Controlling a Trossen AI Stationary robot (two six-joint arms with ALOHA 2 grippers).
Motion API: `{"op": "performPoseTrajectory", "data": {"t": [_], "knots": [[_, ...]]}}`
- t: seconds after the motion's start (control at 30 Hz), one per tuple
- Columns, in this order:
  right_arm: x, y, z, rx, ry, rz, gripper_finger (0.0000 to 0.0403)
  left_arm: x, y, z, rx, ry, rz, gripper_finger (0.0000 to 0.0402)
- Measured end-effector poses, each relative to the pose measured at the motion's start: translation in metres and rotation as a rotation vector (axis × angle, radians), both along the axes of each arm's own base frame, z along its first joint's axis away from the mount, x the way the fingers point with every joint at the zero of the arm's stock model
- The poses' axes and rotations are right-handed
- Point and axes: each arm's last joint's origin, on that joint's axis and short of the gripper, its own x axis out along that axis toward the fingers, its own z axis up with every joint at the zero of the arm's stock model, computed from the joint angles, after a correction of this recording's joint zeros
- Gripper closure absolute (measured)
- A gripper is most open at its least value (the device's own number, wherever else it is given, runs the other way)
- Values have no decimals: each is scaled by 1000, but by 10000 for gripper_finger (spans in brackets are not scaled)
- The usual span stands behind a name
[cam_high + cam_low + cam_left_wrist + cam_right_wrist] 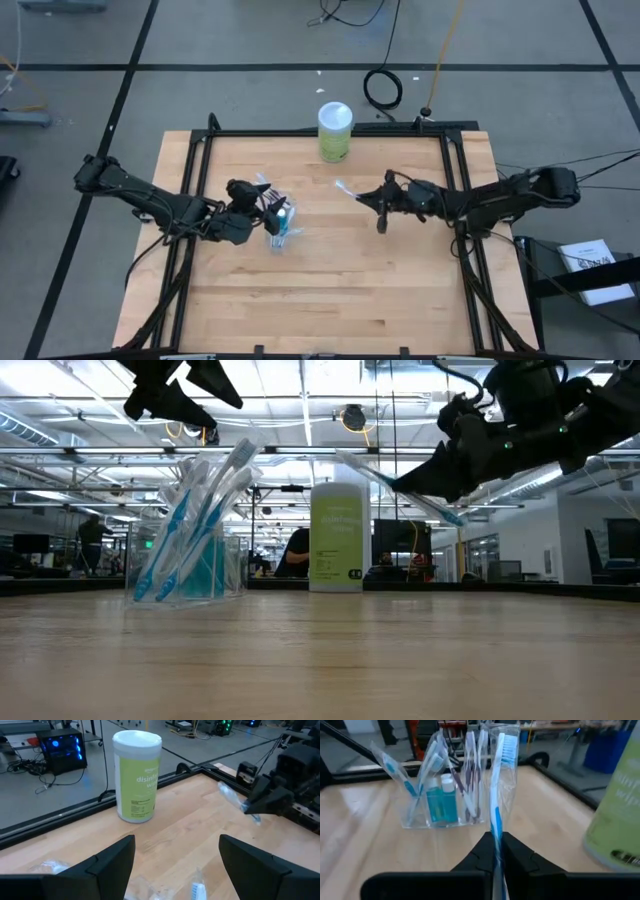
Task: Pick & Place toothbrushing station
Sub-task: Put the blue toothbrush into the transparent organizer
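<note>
Clamped between the right gripper's (496, 851) closed fingers, a wrapped toothbrush (498, 795) is held above the table (330, 270). Toothbrushes and teal tubes (442, 805) are kept in the clear cup (451, 787), beneath the left gripper (268, 208), spread open.

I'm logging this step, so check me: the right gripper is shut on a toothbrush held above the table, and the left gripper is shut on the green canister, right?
Not quite. The left gripper is open and holds nothing; the left wrist view shows the green canister standing apart from it. The right gripper is indeed shut on a toothbrush above the table.
</note>
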Motion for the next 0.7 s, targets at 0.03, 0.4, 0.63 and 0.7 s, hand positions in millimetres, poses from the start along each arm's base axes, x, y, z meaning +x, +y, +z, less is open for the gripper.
{"op": "performPoseTrajectory", "data": {"t": [0.03,0.4,0.63,0.7], "knots": [[-1,-2,-1,25,0,6,393,0,0,0,1,1,1,105],[0,3,6,177,-90,338,393,2,10,0,3,-1,45,105],[0,15,17,194,-189,569,393,7,12,-5,4,17,59,105],[0,19,21,184,-230,640,393,10,12,-9,6,29,63,105]]}}
